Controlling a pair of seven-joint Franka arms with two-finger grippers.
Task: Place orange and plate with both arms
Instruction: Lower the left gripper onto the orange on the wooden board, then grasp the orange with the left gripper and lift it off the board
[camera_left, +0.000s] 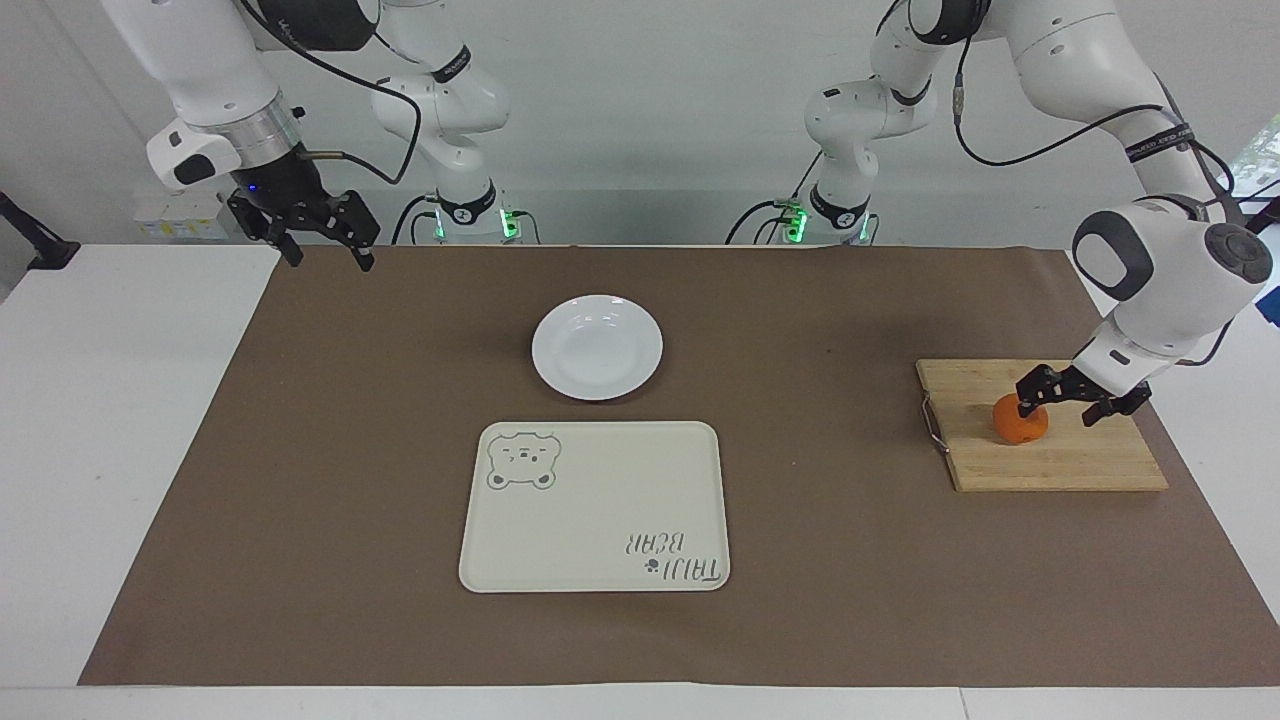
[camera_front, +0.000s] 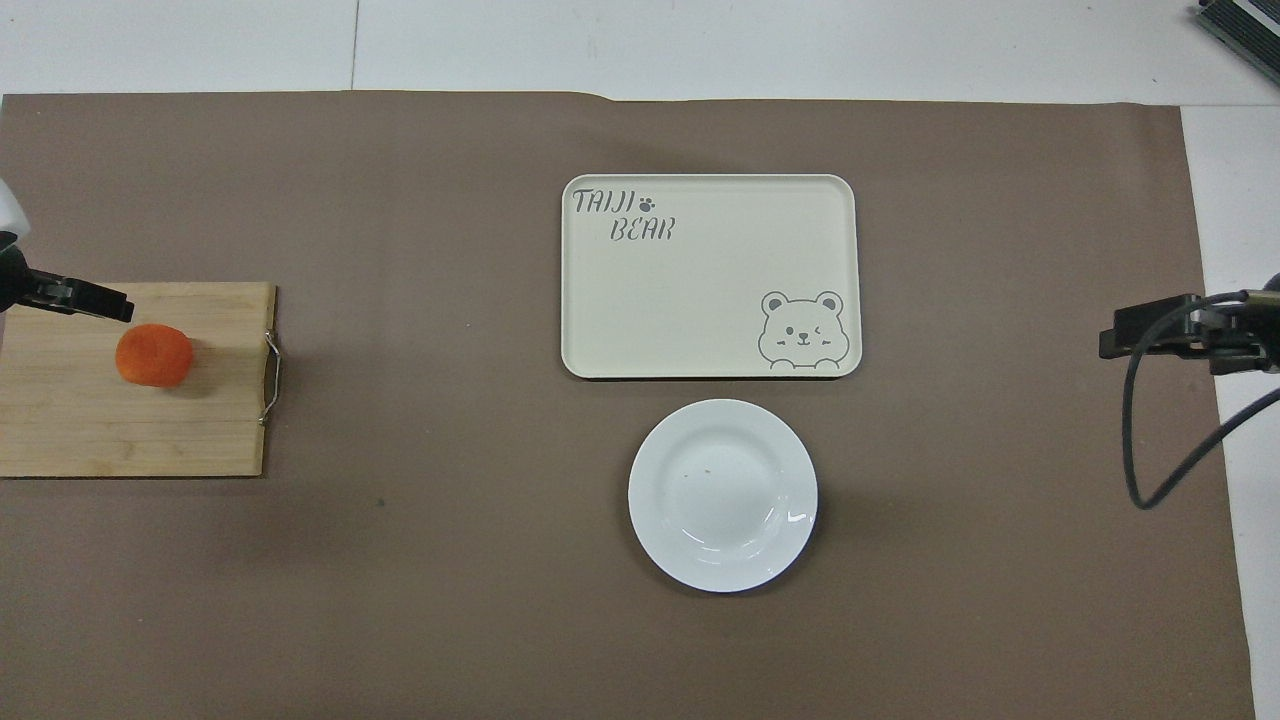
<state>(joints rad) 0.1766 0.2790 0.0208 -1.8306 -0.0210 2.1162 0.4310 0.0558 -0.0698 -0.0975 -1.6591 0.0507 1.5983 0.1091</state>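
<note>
The 2 glossy white jointed arms wore dark joint bands and trailing black cables; black 2-finger grippers capped them, green lights glowing at their bases.

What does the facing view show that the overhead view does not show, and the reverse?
Only the facing view shows most of both arms, the left gripper low at the orange with fingers spread, and the waiting right gripper raised over the mat's corner. Only the overhead view shows the tray's lettering upright. Both show the orange on the cutting board and the plate beside the tray.
</note>
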